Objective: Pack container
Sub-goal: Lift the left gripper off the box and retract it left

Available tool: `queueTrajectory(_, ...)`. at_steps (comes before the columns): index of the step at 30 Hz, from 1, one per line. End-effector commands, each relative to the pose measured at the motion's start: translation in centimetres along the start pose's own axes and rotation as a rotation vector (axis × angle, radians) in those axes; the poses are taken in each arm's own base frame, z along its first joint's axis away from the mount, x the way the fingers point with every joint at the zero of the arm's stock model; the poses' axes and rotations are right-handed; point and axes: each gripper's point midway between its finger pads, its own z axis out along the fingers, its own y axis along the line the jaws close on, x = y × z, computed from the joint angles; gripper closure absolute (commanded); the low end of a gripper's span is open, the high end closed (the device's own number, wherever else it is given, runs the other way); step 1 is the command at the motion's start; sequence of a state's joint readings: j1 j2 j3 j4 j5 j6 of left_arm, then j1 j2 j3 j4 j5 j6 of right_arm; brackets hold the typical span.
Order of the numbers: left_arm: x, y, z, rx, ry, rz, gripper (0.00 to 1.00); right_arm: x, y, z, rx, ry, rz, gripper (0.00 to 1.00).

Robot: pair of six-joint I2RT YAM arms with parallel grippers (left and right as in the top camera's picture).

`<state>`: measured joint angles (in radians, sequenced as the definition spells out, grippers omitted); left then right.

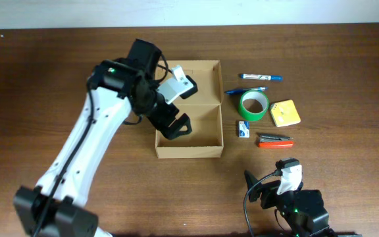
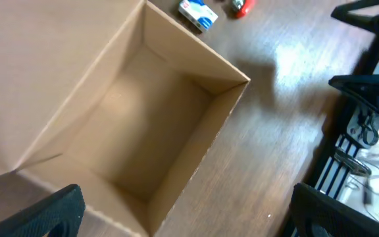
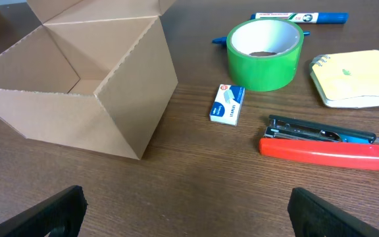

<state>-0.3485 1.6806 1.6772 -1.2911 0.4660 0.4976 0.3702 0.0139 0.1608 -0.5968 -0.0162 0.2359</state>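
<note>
So the left claw (image 1: 176, 125) is hanging right over the container (image 1: 188, 151), fingers spread wide with nothing between them. From its own camera you look straight down past both fingertips into the bare cardboard bottom, so the box is directly under it and has nothing in it.

The hinged flap (image 1: 199, 79) is folded back flat on the far side of that claw. My guess is that's on purpose: the mouth is fully open and nothing can snag on the way in.

The right claw (image 3: 193, 214) sits low near the tabletop (image 1: 58, 66), also spread wide and holding nothing. From there the box corner is ahead and off to its left. The stationery is ahead and to its right:
- the red stapler (image 3: 324, 148) is closest
- the little staples box (image 3: 227, 104) is just beyond it
- the green tape roll (image 3: 262, 72) and yellow notepad (image 3: 357, 78) are further out
- the blue marker (image 3: 299, 16) is at the very back

All the loose stuff is clustered on the right claw's side and just beside the box, so that arm looks like the natural one for picking. I'd say packing hasn't really started, since none of the items are in the box yet. The stapler looks like the easiest first grab
</note>
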Motion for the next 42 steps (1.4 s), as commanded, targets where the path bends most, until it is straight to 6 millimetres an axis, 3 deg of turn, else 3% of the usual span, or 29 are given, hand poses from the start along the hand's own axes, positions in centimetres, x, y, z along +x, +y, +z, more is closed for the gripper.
queueTrajectory(1,-0.4,0.3,-5.0,-0.103,-0.113,-0.023,0.01,0.1,0.1,0.1,-0.008,-0.005,-0.003,0.01)
queueTrajectory(5,0.8,1.6,-8.7,-0.193,-0.177,-0.069,0.00,0.1,0.1,0.1,-0.008,-0.005,-0.003,0.01)
queueTrajectory(11,4.8,3.9,-12.6,-0.396,-0.124,-0.161,0.00,0.1,0.1,0.1,-0.008,-0.005,-0.003,0.01)
queueTrajectory(16,6.1,3.3,-12.5,-0.393,-0.067,-0.128,0.00,0.1,0.1,0.1,-0.008,-0.005,-0.003,0.01)
queueTrajectory(42,5.8,3.5,-12.6,-0.401,-0.075,-0.124,0.00,0.1,0.1,0.1,-0.008,-0.005,-0.003,0.01)
